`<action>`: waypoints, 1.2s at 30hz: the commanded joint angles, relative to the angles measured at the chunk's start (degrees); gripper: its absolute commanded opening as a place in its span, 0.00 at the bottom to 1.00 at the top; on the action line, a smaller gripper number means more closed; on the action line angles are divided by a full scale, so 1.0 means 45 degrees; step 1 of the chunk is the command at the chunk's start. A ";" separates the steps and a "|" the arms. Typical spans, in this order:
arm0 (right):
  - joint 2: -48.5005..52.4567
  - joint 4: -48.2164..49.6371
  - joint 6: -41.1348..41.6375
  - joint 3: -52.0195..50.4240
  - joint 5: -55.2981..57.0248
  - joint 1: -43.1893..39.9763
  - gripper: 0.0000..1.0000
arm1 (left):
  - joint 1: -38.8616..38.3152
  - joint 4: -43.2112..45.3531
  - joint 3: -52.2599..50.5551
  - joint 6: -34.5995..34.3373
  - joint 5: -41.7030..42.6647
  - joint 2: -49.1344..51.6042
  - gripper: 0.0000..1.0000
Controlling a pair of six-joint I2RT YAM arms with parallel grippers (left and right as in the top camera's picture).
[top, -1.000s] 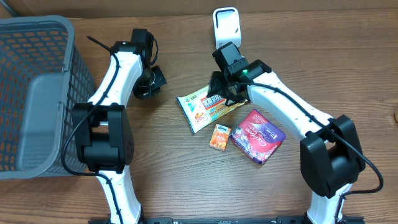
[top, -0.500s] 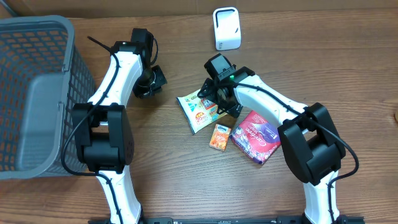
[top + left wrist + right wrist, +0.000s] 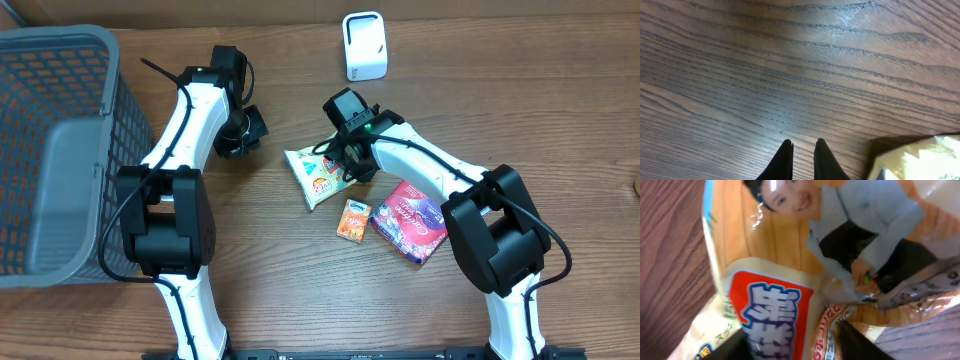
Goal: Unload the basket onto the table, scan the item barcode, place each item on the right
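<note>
The right end effector (image 3: 343, 163) is placed over the snack bag (image 3: 314, 180) for lifting to the scanner (image 3: 363, 45); a grip cannot be told. The left end effector (image 3: 803, 155) is clenched, empty.

Bright even light; soft shadows; right wrist close-up blurred

Glossy snack packet (image 3: 312, 182) face up, white scanner (image 3: 362, 45) upright behind
</note>
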 commanded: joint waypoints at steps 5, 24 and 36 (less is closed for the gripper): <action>0.0753 -0.0651 0.0092 -0.0087 0.0913 -0.0160 0.11 | -0.0092 -0.0015 -0.0068 0.0223 0.0102 -0.0005 0.09; 0.0947 -0.2118 -0.3871 0.0821 -0.1632 -0.2220 0.77 | -0.0097 0.0024 -0.0068 0.0214 0.0102 -0.0005 0.10; 0.2045 -0.1326 -0.3303 0.0777 -0.1622 -0.1443 0.94 | -0.0092 0.0053 -0.0068 0.0214 0.0102 -0.0005 0.10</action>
